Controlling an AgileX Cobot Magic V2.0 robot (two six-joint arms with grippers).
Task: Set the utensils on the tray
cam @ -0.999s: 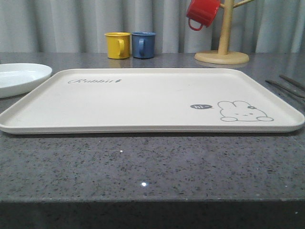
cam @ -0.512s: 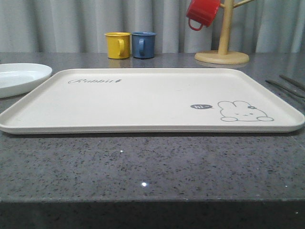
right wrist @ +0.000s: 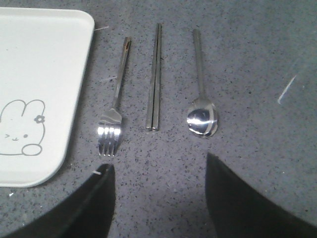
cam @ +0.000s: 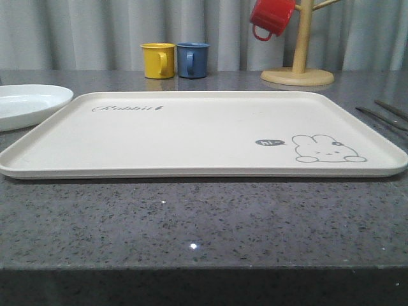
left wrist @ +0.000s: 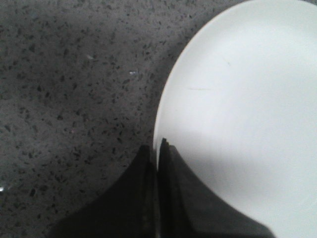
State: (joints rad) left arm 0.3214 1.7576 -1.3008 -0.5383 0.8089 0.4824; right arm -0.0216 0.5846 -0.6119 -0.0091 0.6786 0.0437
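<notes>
Speckled grey countertop [cam: 204,223], curtain [cam: 95,32], left end effector [left wrist: 157,148] pinching plate [left wrist: 247,109], right end effector [right wrist: 161,171] agape.

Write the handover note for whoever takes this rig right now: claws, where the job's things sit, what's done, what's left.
Left claw: shut on the rim of the white plate, which sits on the counter left of the tray.
Right claw: open, holding nothing, above the counter near the cutlery.
Fork, chopsticks and spoon lie side by side on the counter right of the tray, fork nearest it.
Done: nothing on the tray.
Left: move plate, fork, chopsticks and spoon onto the tray.
</notes>
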